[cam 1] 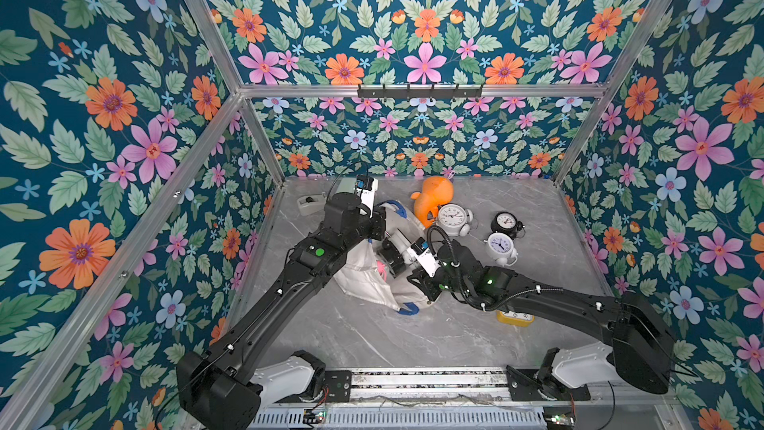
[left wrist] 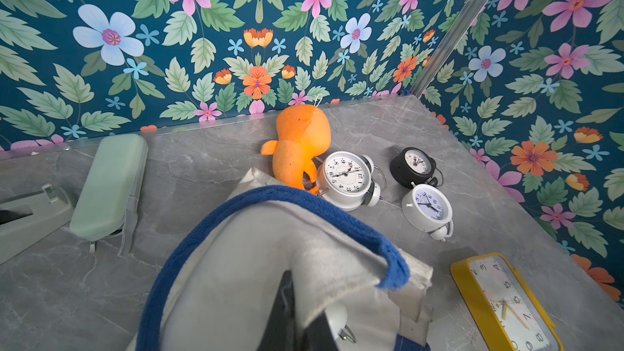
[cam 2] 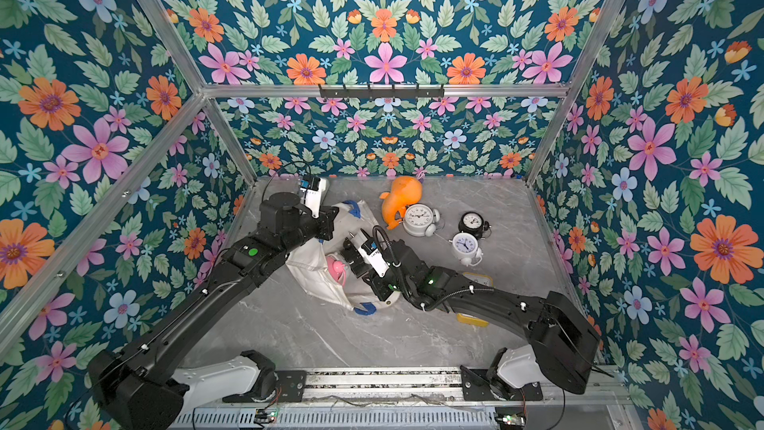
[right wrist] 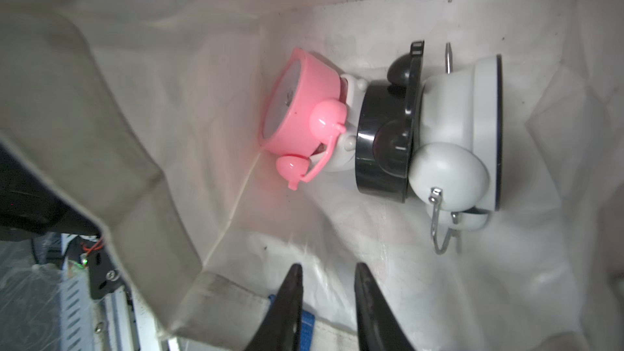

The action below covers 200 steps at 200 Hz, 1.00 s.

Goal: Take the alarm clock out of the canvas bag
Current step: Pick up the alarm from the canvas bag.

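Grey marble tabletop (cam 1: 372,341) bearing the canvas bag (cam 1: 359,279), floral-papered walls (cam 1: 103,117), aluminium framing (cam 1: 289,91)

The left arm (cam 1: 264,308) stretches forward from its base, with the elbow raised and the wrist bent sharply at the far end. The left gripper (left wrist: 290,302) has its jaws pressed together, pinching the bag (left wrist: 243,265) rim between them; cloth drapes over both sides of the fingers. The right arm (cam 1: 545,297) reaches in low from the other side, its forearm near level and its wrist angled toward the left gripper. The right gripper (right wrist: 329,270) sits inside the bag mouth. Its fingers (right wrist: 293,298) stand a little apart, with nothing between them and nothing touching the tips.
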Each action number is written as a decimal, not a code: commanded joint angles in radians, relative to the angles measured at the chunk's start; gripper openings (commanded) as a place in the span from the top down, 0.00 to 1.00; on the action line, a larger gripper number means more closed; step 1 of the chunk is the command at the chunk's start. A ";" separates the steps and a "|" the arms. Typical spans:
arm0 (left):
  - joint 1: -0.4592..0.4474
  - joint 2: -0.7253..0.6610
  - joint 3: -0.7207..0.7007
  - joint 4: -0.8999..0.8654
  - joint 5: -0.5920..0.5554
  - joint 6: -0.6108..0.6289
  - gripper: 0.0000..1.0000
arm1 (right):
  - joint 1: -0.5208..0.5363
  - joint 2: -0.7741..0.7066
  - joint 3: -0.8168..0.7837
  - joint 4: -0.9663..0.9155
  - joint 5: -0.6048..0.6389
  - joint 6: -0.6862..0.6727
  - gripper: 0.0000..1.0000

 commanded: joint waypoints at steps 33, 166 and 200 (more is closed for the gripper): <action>0.000 -0.005 -0.005 0.067 0.017 -0.008 1.00 | 0.001 0.113 -0.011 0.110 0.136 -0.021 0.64; 0.000 0.004 0.000 0.070 0.031 -0.015 1.00 | 0.001 0.208 -0.011 0.192 0.395 -0.052 0.60; 0.001 0.001 0.001 0.068 0.034 -0.015 1.00 | 0.001 0.265 0.002 0.229 0.434 -0.069 0.59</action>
